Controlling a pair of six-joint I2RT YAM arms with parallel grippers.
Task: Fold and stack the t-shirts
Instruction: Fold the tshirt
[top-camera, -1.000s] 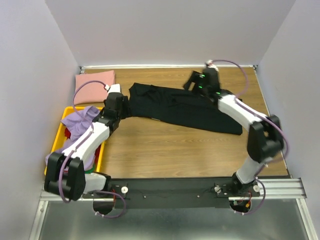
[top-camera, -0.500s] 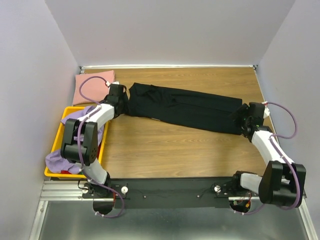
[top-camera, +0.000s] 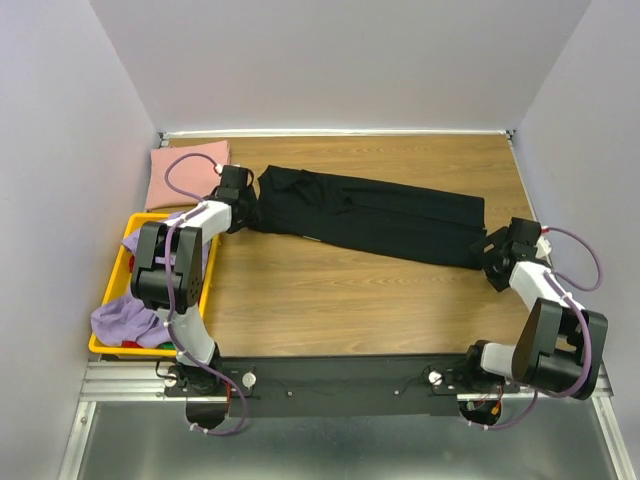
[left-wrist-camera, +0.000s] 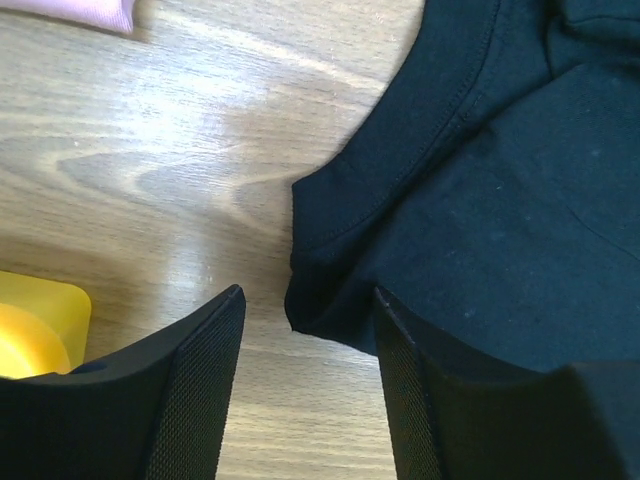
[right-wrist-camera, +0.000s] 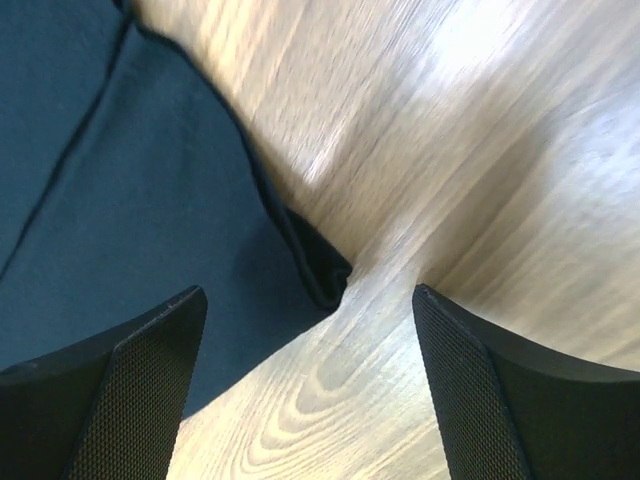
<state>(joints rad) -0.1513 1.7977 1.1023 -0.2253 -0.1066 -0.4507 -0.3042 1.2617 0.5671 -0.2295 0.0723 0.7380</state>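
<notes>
I see the black t-shirt (top-camera: 370, 215) folded into a long flat band, slanting away to the right of the yellow crate (top-camera: 114, 275). The pink t-shirt (top-camera: 185, 172) lies folded just behind the crate. The lavender t-shirt (top-camera: 125, 318) is crumpled inside it.

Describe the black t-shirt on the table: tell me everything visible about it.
The black t-shirt is soft, matte knit cloth with stitched hems, folded into a long narrow band, with a few creases near its left end. It lies flat on the wooden table, slanting from back left to near right. The left hand straddles its left corner with open jaws, and the right hand straddles its right corner likewise; neither has closed on it.
</notes>
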